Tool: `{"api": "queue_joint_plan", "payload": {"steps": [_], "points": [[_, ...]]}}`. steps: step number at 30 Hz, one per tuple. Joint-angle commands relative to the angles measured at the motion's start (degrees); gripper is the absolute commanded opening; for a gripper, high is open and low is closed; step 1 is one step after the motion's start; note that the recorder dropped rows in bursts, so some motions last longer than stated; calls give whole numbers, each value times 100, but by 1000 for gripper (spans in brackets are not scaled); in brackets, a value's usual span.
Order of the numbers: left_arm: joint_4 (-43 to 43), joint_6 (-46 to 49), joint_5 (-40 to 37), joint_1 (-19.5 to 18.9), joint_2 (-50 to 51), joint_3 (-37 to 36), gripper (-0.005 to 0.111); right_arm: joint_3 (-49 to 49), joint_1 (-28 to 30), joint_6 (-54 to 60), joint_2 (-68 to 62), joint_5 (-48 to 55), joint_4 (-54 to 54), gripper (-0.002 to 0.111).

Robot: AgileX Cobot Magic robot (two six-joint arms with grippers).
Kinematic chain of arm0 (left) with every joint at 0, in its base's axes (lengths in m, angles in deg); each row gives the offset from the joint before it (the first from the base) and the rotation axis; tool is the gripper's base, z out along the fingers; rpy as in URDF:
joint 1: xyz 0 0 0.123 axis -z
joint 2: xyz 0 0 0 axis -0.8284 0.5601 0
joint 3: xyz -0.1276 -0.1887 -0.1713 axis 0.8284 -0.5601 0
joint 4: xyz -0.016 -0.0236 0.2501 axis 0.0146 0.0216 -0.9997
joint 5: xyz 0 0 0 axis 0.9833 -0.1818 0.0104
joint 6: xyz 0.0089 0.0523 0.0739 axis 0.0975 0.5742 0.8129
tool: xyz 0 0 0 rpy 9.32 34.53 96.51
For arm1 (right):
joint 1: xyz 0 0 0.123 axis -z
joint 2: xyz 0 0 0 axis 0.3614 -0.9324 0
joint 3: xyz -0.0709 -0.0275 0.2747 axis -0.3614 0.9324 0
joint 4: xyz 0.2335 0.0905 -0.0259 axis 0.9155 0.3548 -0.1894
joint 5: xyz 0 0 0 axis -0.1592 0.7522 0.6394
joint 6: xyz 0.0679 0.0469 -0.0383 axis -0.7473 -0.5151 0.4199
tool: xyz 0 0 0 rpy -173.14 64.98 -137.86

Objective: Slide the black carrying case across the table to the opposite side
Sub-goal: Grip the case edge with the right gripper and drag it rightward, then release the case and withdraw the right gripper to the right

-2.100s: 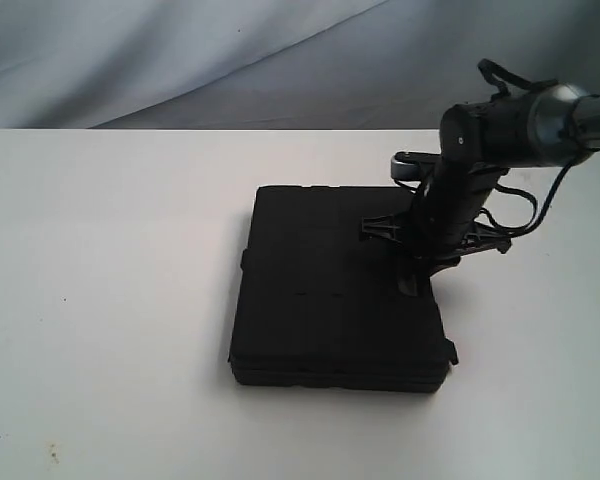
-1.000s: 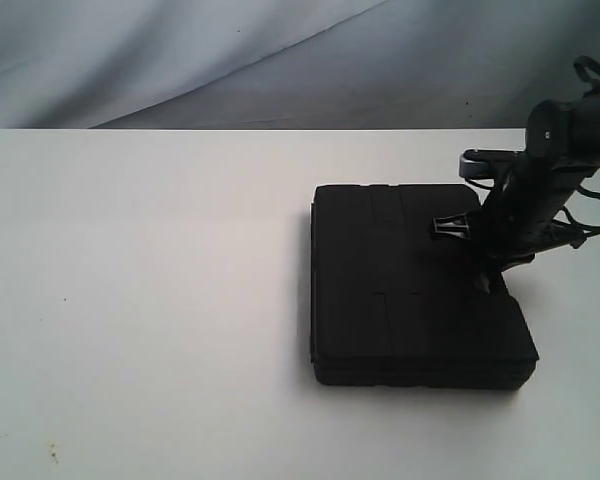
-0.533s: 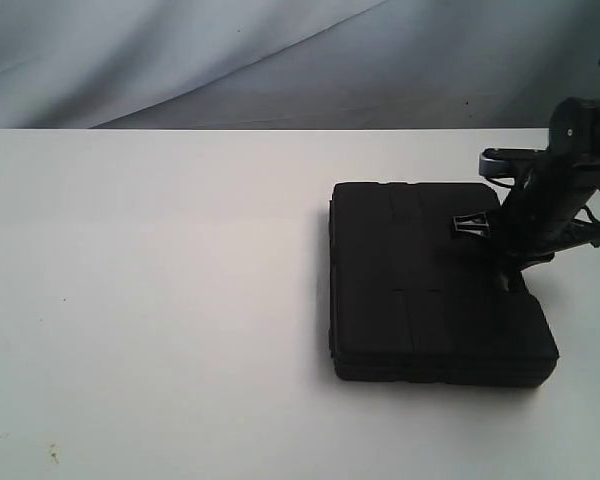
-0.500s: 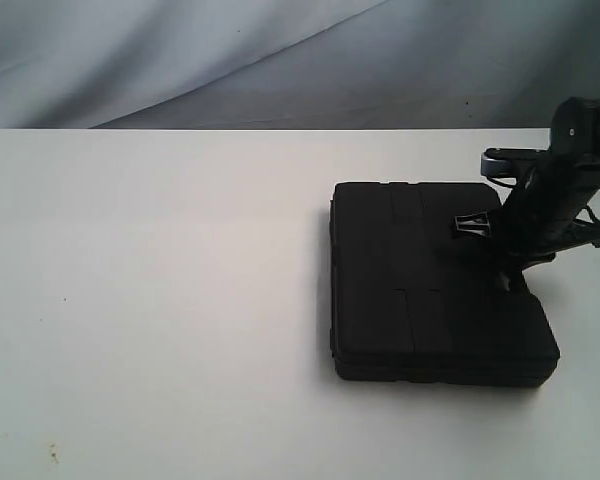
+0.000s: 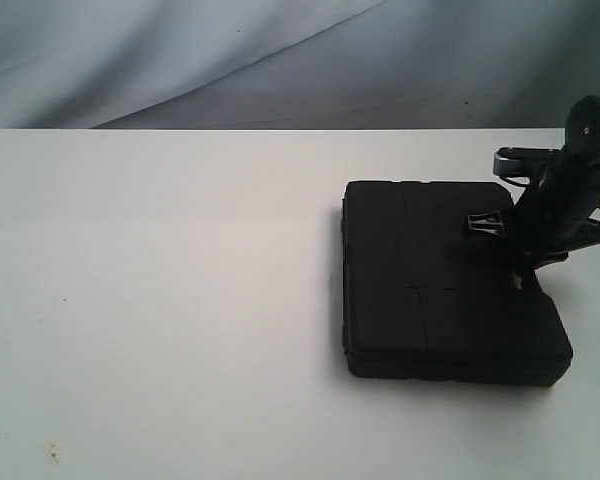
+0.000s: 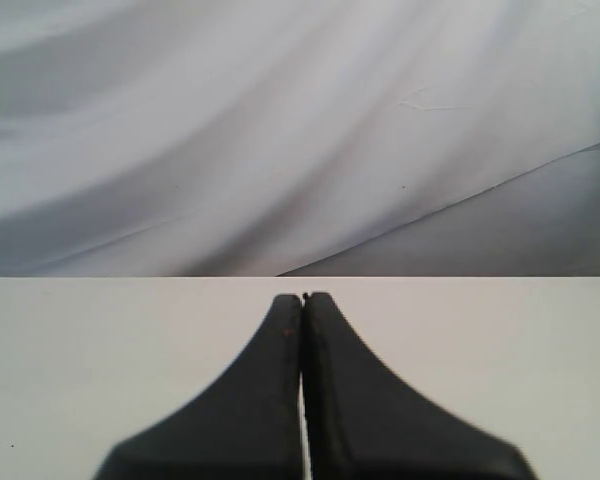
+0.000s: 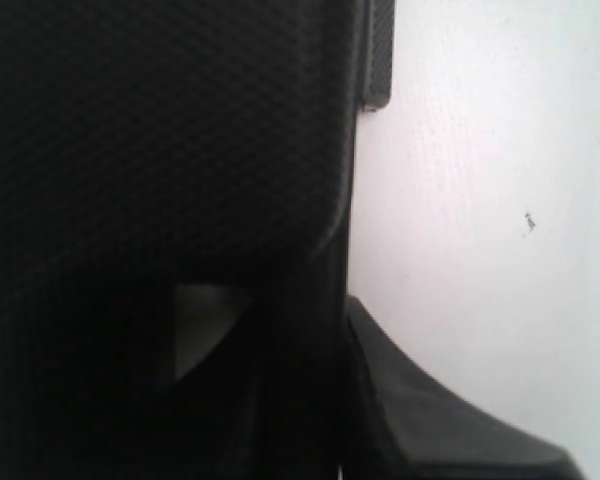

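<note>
On the white table point(image 5: 160, 300), the right end effector point(image 5: 525, 282) (open or closed, unclear) touches the flat, pebble-textured black case point(image 5: 430, 290).

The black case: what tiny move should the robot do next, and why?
Probably drag the black carrying case a bit to the right in the exterior view. The right pincer has its tip down at the case's right edge, and a strip of white table shows beyond the case there.
</note>
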Motion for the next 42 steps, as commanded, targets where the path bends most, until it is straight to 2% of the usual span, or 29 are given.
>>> {"api": "queue_joint_plan", "payload": {"steps": [1,16,18,21,23,42], "points": [[-7,-58,25,4,-33,-21,0,4,117,69,78,-21,-183,0],[-7,-58,25,4,-33,-21,0,4,128,30,78,45,-183,1],[-7,-58,25,4,-33,-21,0,4,128,30,78,56,-183,9],[-7,-58,25,4,-33,-21,0,4,128,30,78,97,-183,33],[-7,-58,25,4,-33,-21,0,4,128,30,113,97,-183,40],[-7,-58,25,4,-33,-21,0,4,128,11,1271,707,-183,41]]}}
